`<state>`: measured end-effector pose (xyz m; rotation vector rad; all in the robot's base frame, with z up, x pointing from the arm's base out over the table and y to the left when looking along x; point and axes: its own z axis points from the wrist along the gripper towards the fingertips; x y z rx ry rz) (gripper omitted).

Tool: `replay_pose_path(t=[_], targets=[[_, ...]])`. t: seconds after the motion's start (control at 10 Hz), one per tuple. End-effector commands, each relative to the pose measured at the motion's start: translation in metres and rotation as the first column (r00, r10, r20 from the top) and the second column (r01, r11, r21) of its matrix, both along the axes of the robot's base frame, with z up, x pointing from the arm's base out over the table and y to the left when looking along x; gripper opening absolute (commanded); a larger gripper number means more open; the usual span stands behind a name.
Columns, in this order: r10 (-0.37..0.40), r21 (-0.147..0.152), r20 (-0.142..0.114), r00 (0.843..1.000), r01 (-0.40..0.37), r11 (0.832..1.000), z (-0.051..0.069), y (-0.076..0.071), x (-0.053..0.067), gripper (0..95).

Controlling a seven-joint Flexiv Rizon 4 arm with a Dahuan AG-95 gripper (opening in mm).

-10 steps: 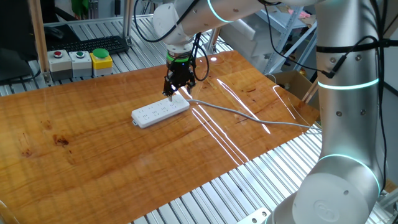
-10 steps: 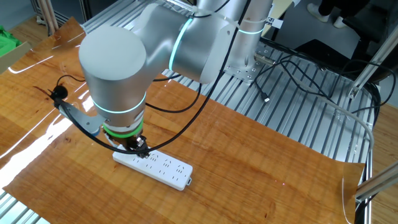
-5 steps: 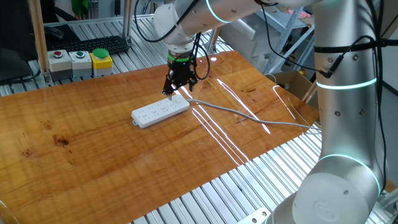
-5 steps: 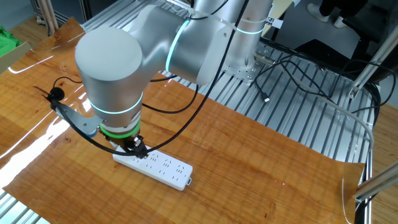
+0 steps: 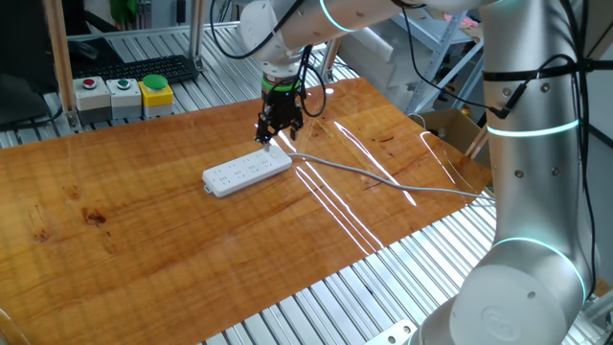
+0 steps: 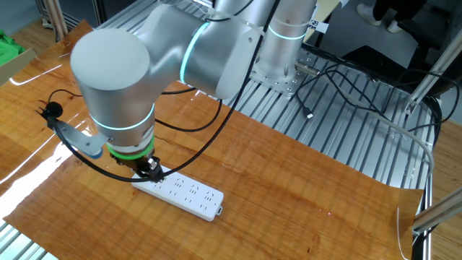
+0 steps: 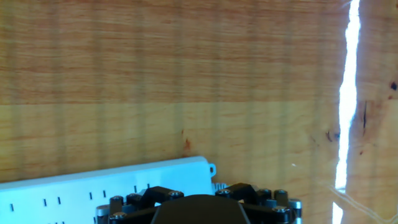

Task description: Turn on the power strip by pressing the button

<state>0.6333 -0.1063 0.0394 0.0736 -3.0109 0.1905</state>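
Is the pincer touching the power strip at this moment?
Cannot tell. In one fixed view the pincer sits right at the cable end of the power strip, but no gap or contact shows plainly; the other fixed view and hand view hide the tips.

Arm bent down, tool [image 5: 269, 137] pointing downward (finger gap hidden).

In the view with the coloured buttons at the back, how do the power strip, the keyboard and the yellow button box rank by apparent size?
1. power strip and keyboard: similar length, and the keyboard lies farther away, so I won't rank them.
2. yellow button box: clearly smallest.
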Motion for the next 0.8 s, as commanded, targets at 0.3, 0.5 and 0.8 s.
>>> replay_pose_path(t=[0.3,0.5,0.8], targets=[[0.027,0.002,-0.014,1.000,-0.027,1.000,-0.0008,-0.0059,0.0045,76.0],[0.025,0.016,-0.023,0.999,-0.025,1.000,-0.0024,-0.0069,0.0054,76.0],[0.014,0.024,-0.022,1.000,-0.013,1.000,-0.0028,-0.0067,0.0054,76.0]])
